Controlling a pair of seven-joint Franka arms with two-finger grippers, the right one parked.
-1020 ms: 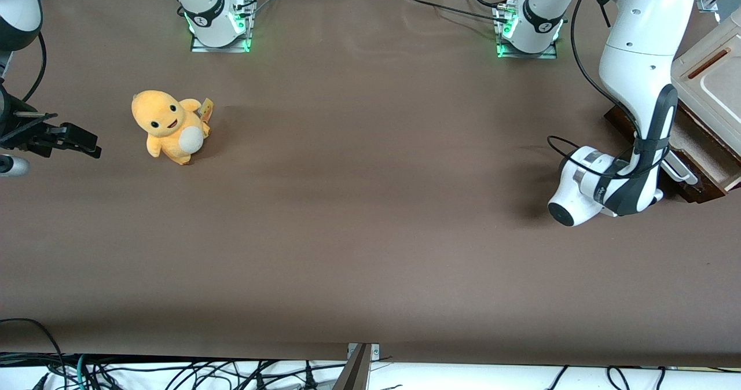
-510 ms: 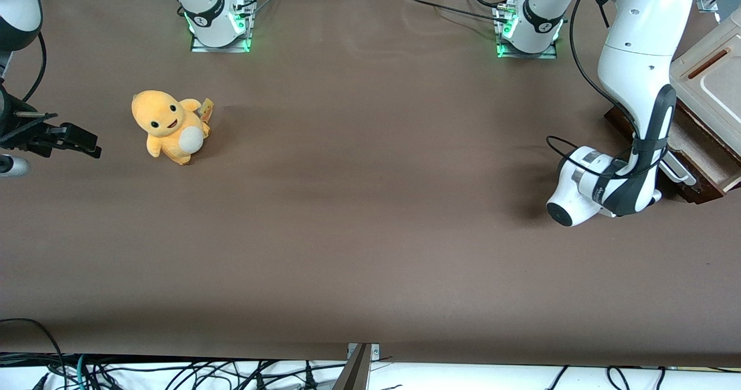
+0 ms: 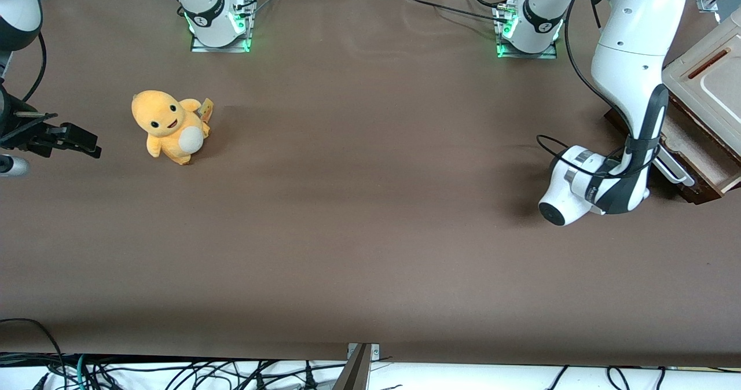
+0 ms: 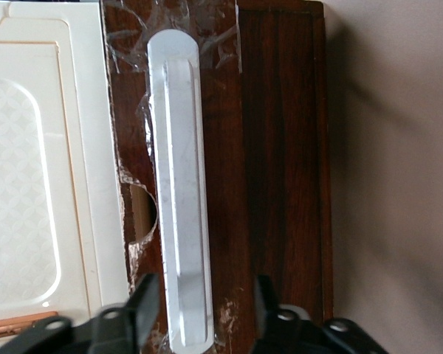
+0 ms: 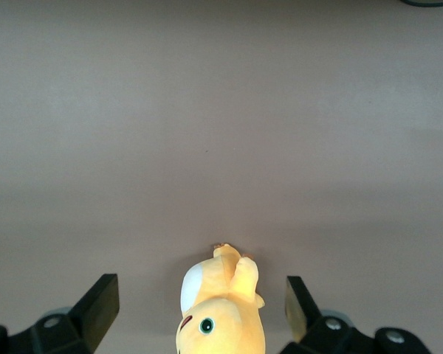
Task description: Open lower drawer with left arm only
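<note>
The left arm point(image 3: 628, 83) bends down at the working arm's end of the brown tabletop point(image 3: 359, 234), its wrist lowered in front of the cabinet point(image 3: 703, 83) that sits at that end's edge. The cabinet's cream panelled top point(image 4: 37, 169) shows above the dark brown front of the lower drawer point(image 4: 280, 162), which is pulled partly out, so its pale wood side and interior are exposed in the front view. The long white bar handle point(image 4: 179, 199) runs along the drawer front, with scraps of clear tape around it.

The claw point(image 4: 199, 310) is spread open around one end of the handle: one black finger stands on each side of the bar, with a gap visible between the fingers point(image 4: 144, 299) and the handle, so no grip on it shows.

Toward the parked arm's end of the tabletop sits a yellow-orange plush toy point(image 3: 168, 127) with a white belly, upright and facing the front camera, well apart from the drawer.
</note>
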